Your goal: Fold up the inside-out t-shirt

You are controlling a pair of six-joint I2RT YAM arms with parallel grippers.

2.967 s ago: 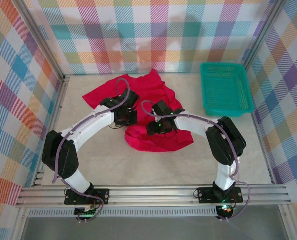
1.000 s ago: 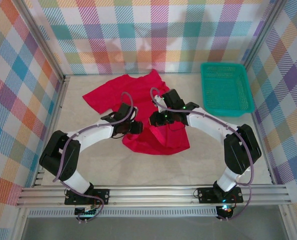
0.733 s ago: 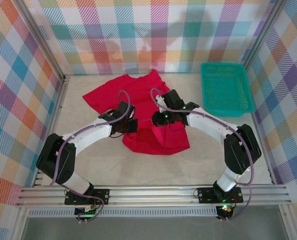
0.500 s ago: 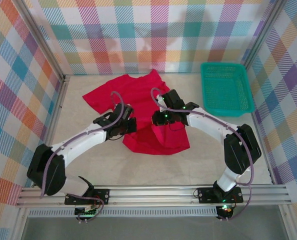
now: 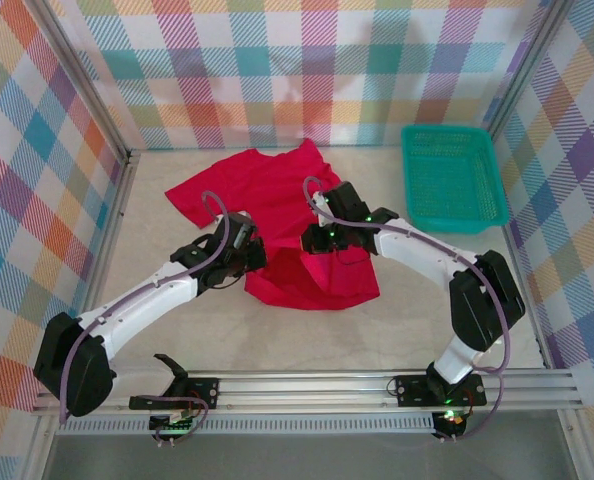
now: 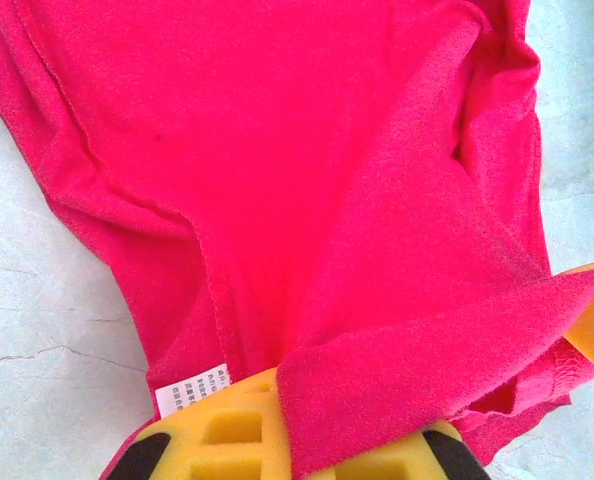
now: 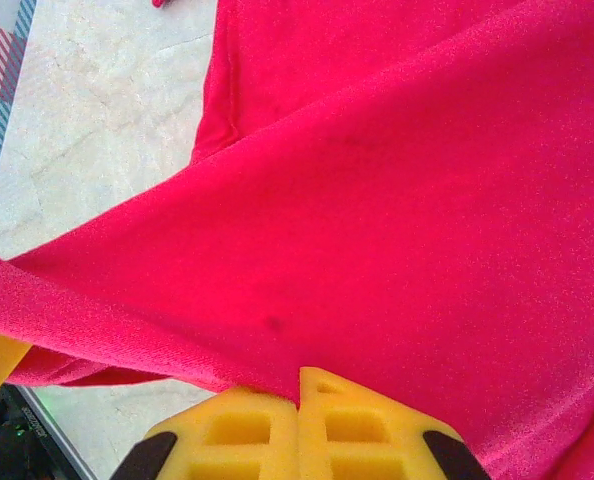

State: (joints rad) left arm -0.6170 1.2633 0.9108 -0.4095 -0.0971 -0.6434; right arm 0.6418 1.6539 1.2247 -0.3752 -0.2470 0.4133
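One red t-shirt (image 5: 267, 185) in the middle of the frame, with one small white tag (image 6: 192, 385). One teal basket (image 5: 409, 180) at the upper right. Two robot arms, left arm (image 5: 147, 305) and right arm (image 5: 427, 255), and two grippers, left gripper (image 5: 245, 255) and right gripper (image 5: 317, 238), one apiece.

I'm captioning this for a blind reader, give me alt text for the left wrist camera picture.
A red t-shirt, seams showing, spreads over a pale table, a fold of it pinched in the shut yellow left gripper at the bottom edge. A small white tag sits beside the gripper.
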